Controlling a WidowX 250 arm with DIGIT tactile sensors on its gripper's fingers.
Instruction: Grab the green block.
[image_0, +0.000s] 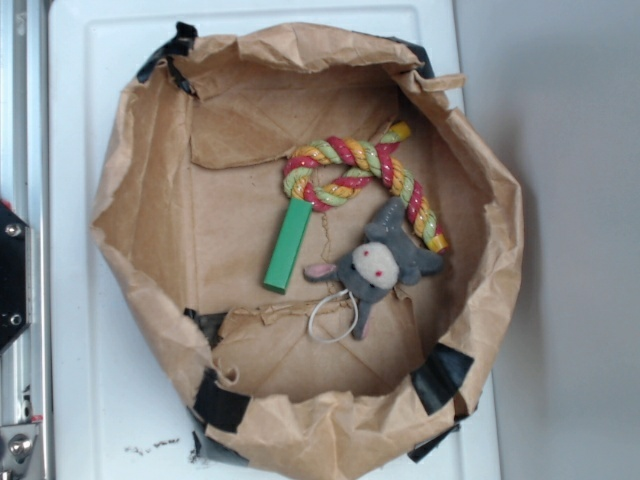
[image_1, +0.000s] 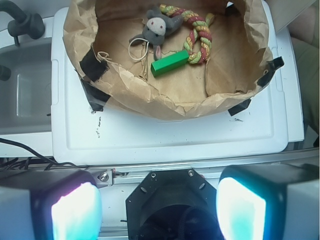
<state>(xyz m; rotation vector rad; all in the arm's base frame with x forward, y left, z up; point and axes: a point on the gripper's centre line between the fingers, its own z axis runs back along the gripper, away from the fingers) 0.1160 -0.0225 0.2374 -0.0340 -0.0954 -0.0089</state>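
Nearest you, the gripper (image_1: 159, 210): its pads spread wide with nothing between them, held well back from the bag, presumably so that you can survey the contents first. Next, the white tray (image_1: 170, 135), bare at its near edge. On it, the brown paper bag (image_1: 150, 102), walls rolled down and taped to keep it open. Inside, the green block (image_1: 169, 62) lies flat on the floor, one end touching the twisted rope (image_1: 200, 31). Farthest, the grey plush toy (image_1: 158, 27), just beside both.
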